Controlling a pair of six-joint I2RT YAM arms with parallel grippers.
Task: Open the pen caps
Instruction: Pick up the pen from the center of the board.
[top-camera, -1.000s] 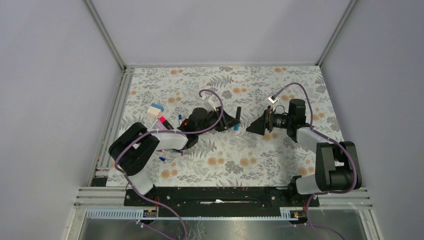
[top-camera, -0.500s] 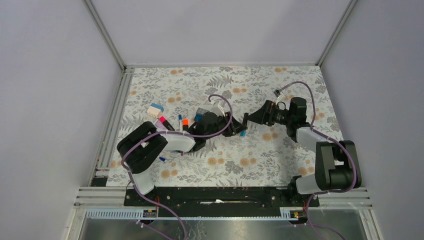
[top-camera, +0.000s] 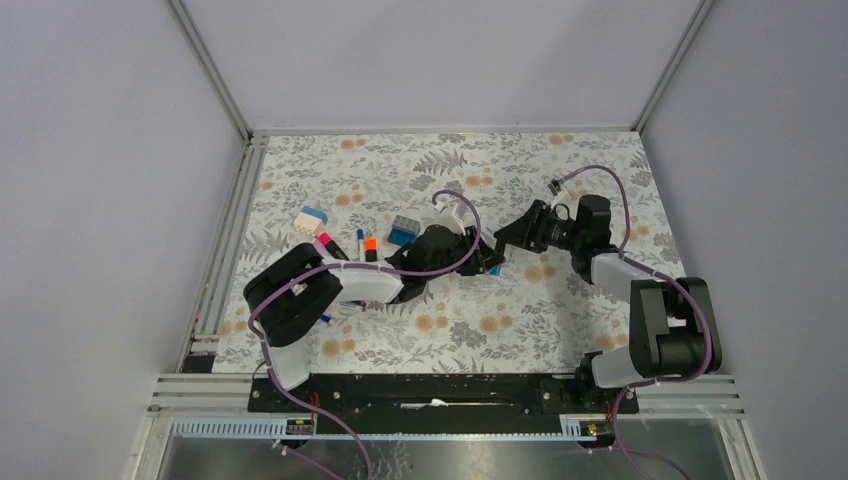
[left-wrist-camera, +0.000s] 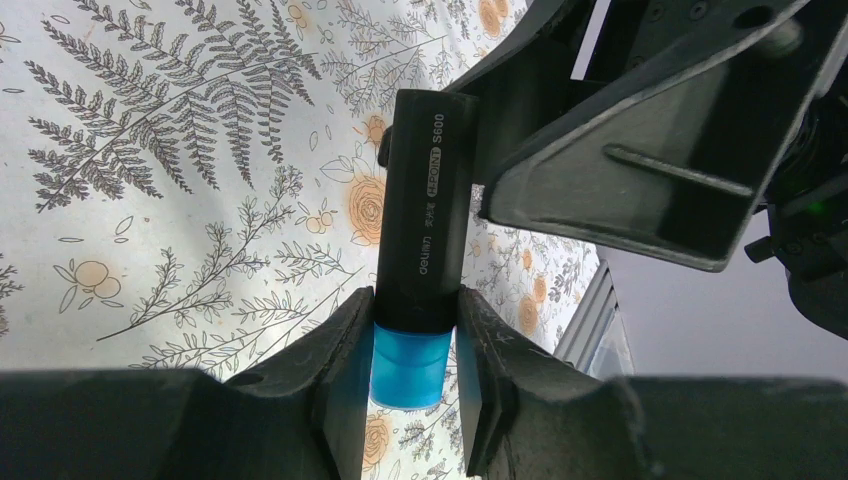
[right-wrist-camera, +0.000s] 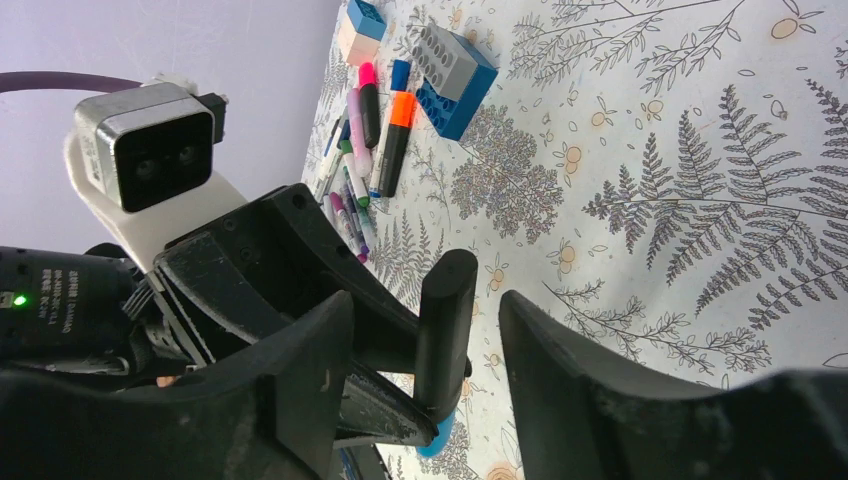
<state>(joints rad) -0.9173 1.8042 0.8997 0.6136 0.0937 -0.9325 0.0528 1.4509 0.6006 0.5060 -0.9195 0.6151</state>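
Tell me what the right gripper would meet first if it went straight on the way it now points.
Probably the black pen barrel, which stands between its open fingers; close behind, depth unclear, the left gripper holds the blue cap.

Table (top-camera: 570, 165), floral-print cover with grey ferns and orange blossoms. Blue-and-grey studded brick (top-camera: 403, 230) lies left of the table's middle. Smaller white block with a blue top (top-camera: 312, 218) sits nearer the left edge, apart from the brick.

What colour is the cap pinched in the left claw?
Blue. The cap shows best in the left wrist view.
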